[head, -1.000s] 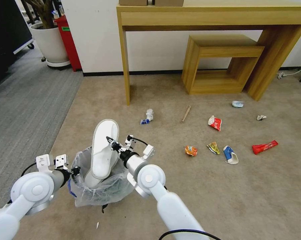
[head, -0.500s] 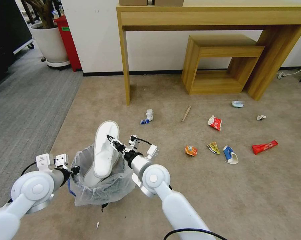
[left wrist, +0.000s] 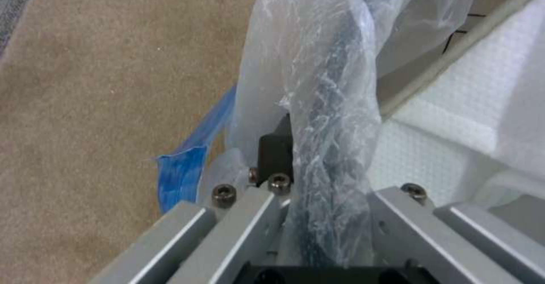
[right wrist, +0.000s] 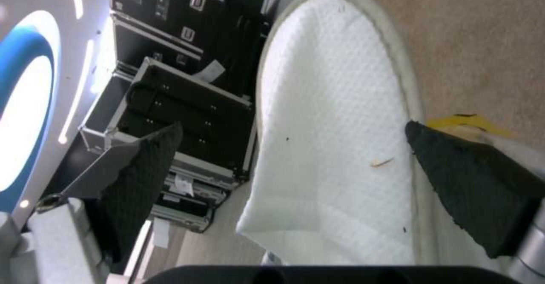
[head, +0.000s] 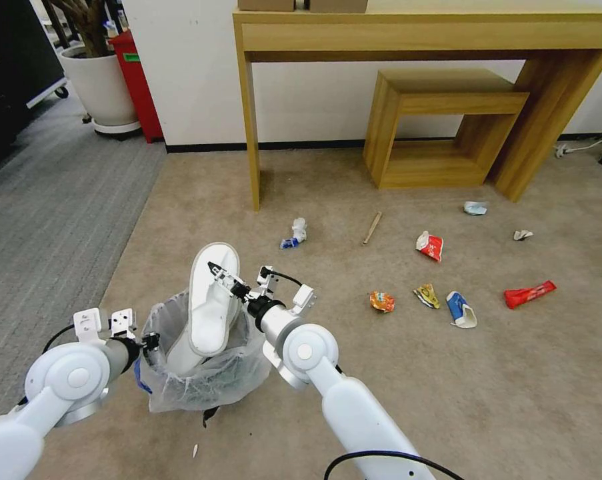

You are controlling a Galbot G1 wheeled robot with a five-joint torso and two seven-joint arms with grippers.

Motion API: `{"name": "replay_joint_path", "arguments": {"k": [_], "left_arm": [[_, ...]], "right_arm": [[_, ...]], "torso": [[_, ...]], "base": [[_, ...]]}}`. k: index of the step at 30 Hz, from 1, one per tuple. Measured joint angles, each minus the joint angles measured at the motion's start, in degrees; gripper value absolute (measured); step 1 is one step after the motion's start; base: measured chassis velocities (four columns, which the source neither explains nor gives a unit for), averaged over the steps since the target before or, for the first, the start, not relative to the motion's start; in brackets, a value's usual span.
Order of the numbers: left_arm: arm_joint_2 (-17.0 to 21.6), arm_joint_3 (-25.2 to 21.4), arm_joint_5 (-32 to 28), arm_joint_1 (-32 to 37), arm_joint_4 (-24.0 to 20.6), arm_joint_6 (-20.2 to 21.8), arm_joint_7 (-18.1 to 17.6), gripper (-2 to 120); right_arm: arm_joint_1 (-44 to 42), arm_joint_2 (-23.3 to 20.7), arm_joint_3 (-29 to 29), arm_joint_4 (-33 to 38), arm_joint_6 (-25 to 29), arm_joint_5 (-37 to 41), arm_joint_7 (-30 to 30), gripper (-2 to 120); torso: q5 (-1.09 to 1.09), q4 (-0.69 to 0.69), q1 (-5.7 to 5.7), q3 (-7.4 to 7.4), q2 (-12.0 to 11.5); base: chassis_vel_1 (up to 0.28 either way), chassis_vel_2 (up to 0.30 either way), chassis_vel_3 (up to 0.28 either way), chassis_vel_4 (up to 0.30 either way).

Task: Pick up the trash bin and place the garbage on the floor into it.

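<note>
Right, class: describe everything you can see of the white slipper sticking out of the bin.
The white waffle-textured fabric slipper has a cream rim around its sole. It stands steeply, one end down inside the small bag-lined trash bin, the other end poking well above the rim. A second white slipper lies beneath it in the bin. The right gripper is at its upper part, black padded fingers spread apart on either side. The left gripper clamps the bin's rim.

office | grey ribbed carpet (head: 41, 220) | potted plant (head: 97, 73) | equipment cases (right wrist: 187, 118)
</note>
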Motion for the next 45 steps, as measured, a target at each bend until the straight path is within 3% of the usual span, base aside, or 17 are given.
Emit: {"name": "replay_joint_path", "arguments": {"k": [21,29,36,41,45], "left_arm": [[-0.7,-0.5,0.3,0.2,1.5,0.0,0.0,0],[-0.8,-1.3,-0.3,-0.1,1.7,-0.3,0.1,0],[-1.5,-1.4,-0.3,-1.0,2.2,-0.6,0.5,0],[-2.0,-1.5,-0.2,-0.9,2.4,-0.3,0.4,0],[-2.1,-1.5,0.4,-0.9,2.7,-0.3,0.3,0]], "right_arm": [[1.8,-2.2,0.6,4.8,-1.2,2.0,1.6,100],[7.6,-5.7,9.6,9.1,0.2,-0.9,-1.1,100],[9.0,-13.1,19.5,9.5,5.3,-8.1,-9.7,100],[6.8,-15.1,22.0,9.4,6.1,-9.2,-9.9,100],[3.2,-16.5,23.1,8.7,6.6,-14.7,-7.6,100]], "torso": [[0.0,0.0,0.0,0.0,0.0],[0.01,0.0,0.0,0.0,0.0],[0.02,-0.02,-0.01,0.0,0.0],[0.01,0.0,-0.01,0.0,0.0],[0.02,0.0,0.0,0.0,0.0]], "base": [[0.0,0.0,0.0,0.0],[0.0,0.0,0.0,0.0],[0.0,0.0,0.0,0.0],[0.0,0.0,0.0,0.0],[0.0,0.0,0.0,0.0]]}}
